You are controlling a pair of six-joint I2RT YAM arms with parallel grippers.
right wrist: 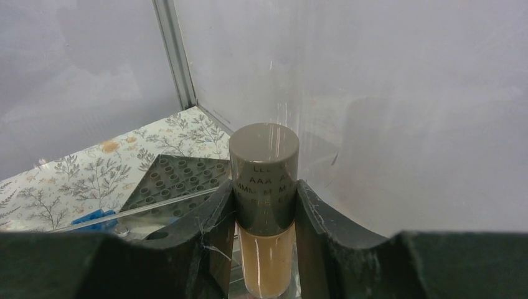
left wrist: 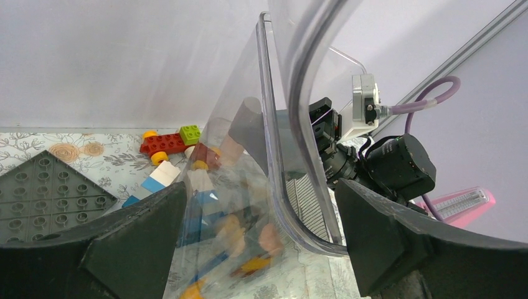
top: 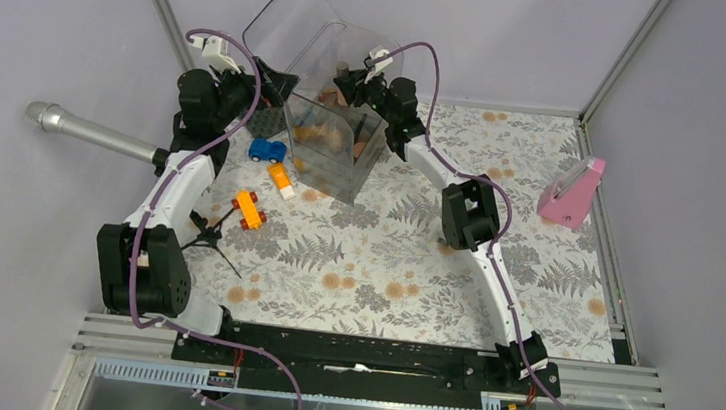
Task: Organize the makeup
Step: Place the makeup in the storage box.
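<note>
At the upper centre of the overhead frame, the right fingers [right wrist: 208, 227] are clenched on a small bottle of tan liquid with a grey cylindrical cap [right wrist: 264, 171]. They pinch it by the cap and hold it upright at the mouth of a tall clear plastic bin [top: 363, 165]. Coral and tan cosmetics [top: 326, 133] already lie inside the bin. To its left, the left fingers [left wrist: 134, 246] are spread wide and grasp nothing, with the bin's curved wall passing between them and no visible contact.

The step in hand appears to be dropping the bottle into the bin. It would go best if the bottle is carried clear of the near wall and lowered well below the rim, kept vertical, before the fingers release. That way it settles among the other makeup and does not glance off the plastic. The light bin could shift if nudged, so the left fingers might usefully close on the wall to steady it.

A blue toy car [top: 265, 149] and an orange toy car [top: 249, 209] sit on the floral surface [top: 413, 270] just beside the bin.
</note>
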